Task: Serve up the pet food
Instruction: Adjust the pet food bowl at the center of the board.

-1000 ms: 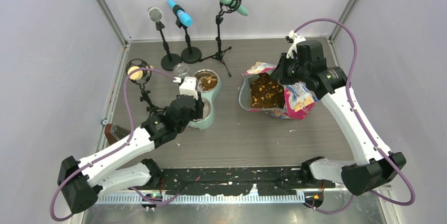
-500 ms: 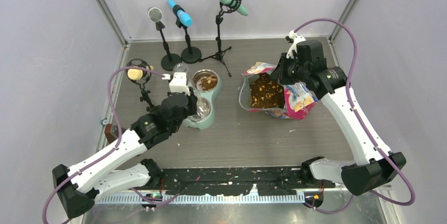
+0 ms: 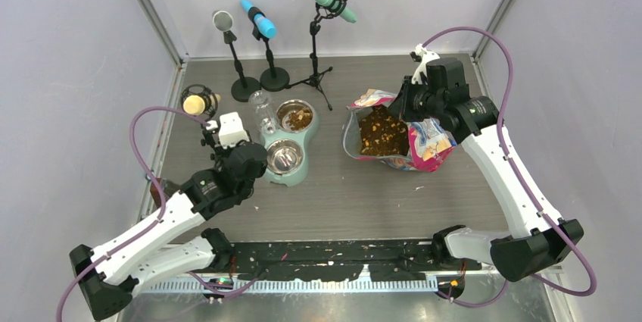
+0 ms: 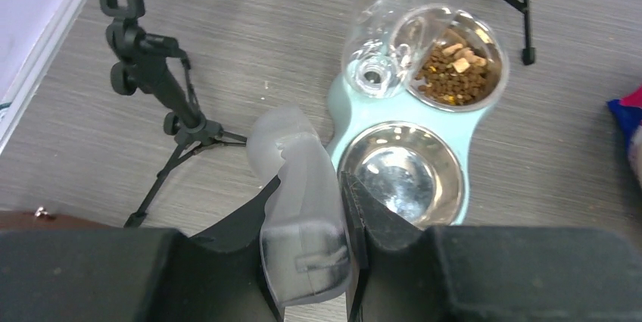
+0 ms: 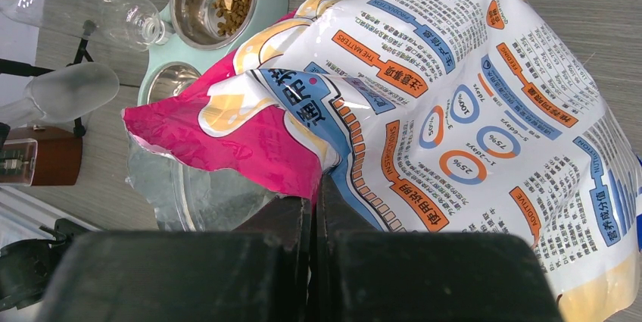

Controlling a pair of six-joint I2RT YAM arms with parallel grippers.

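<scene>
The left arm [image 3: 159, 223] reaches from its base at the near-left corner diagonally toward the middle of the surface [image 3: 363, 193]. Its wrist is bent down just left of the feeder. The right arm [image 3: 503, 170] rises along the right edge and folds leftward near the far-right corner.

On the surface are:
- one mint-green plastic double feeder [image 4: 344, 110], left of centre toward the far edge
- its two round steel bowls
- one clear plastic bottle [image 4: 401, 11] plugged into the feeder
- one glossy pink, white and blue printed bag [image 5: 454, 110]
- four microphones on black stands: grey [image 3: 222, 20], blue [image 3: 257, 17], mint-green [image 3: 333, 2] and yellow [image 3: 195, 104]
- one brown block [image 5: 53, 157] by the left edge

The small brown kibble pellets [image 3: 382, 134] fill the open mouth of the bag, and a smaller heap lies in the far bowl [image 4: 492, 42]. The near bowl [image 4: 401, 178] shows bare steel.

The left claw [image 4: 306, 223] is partly spread and pinches the handle of one clear plastic scoop [image 4: 299, 178]. The cup of the scoop sits just beside the feeder's left side. It is held clear of the surface. The right claw [image 5: 314, 201] is pressed together on the torn pink edge of the bag, holding the mouth up.
</scene>
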